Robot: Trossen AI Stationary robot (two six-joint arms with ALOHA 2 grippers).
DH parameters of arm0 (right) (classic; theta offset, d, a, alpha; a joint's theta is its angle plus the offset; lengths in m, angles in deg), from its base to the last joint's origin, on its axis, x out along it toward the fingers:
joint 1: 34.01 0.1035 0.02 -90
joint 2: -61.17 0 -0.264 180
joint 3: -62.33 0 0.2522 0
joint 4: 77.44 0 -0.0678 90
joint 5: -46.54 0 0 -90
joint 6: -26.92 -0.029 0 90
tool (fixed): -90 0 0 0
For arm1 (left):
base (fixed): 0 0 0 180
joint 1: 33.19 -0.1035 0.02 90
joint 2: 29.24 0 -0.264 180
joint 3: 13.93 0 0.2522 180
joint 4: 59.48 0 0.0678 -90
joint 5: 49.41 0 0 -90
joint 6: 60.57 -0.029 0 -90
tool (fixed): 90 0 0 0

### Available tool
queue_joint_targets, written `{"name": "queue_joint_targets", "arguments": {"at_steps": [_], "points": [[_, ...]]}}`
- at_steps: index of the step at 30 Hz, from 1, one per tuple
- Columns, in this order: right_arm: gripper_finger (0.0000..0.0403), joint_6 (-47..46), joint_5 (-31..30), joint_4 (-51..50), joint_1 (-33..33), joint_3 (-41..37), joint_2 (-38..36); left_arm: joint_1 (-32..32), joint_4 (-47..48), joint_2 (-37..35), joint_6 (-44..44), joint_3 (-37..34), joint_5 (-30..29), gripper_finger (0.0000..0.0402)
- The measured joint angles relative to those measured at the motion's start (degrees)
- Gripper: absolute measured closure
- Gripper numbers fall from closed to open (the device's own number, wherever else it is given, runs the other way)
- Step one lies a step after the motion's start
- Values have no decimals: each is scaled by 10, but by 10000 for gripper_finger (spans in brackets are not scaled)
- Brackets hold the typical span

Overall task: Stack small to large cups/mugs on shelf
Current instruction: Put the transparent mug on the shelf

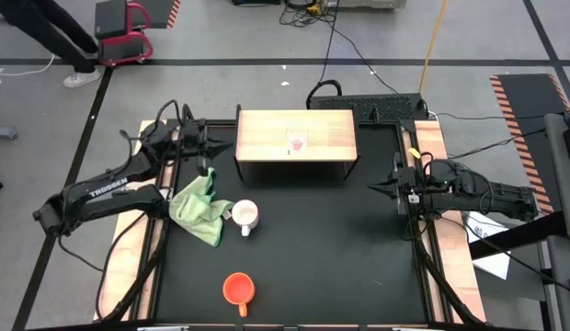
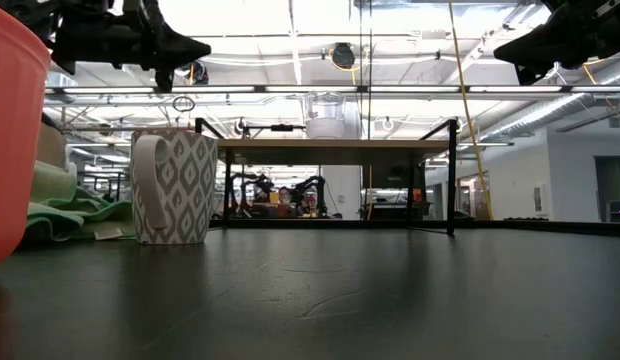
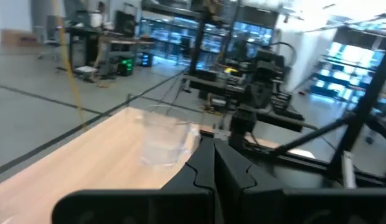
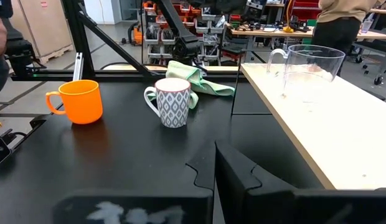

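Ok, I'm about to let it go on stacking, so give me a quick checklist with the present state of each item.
1. Glass cup upright on the shelf: ok.
2. White mug upright on the table, not touching the cloth in the right wrist view: ok.
3. Orange mug upright, standing alone: ok.
4. Left gripper shut and empty, beside the shelf: ok.
5. Right gripper shut and empty, at the table's right: ok.
6. Mugs stacked on the shelf: not ok.

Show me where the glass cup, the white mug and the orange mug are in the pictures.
glass cup (image 1: 296,142), high view, on its rim, on the shelf top.
white mug (image 4: 174,104), right wrist view, on its patterned side wall.
orange mug (image 4: 82,101), right wrist view, on its side wall.
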Motion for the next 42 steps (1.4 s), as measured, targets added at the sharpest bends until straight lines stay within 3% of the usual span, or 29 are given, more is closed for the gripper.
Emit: {"name": "queue_joint_targets", "arguments": {"at_steps": [21,33,42], "points": [[403,0,0,0,0,0,1,61,104,153,-101,179,-4,401],[403,-3,0,-1,0,0,1,88,150,235,-98,289,-4,401],[403,-3,0,-4,0,0,1,105,152,250,-98,303,-18,401]]}}
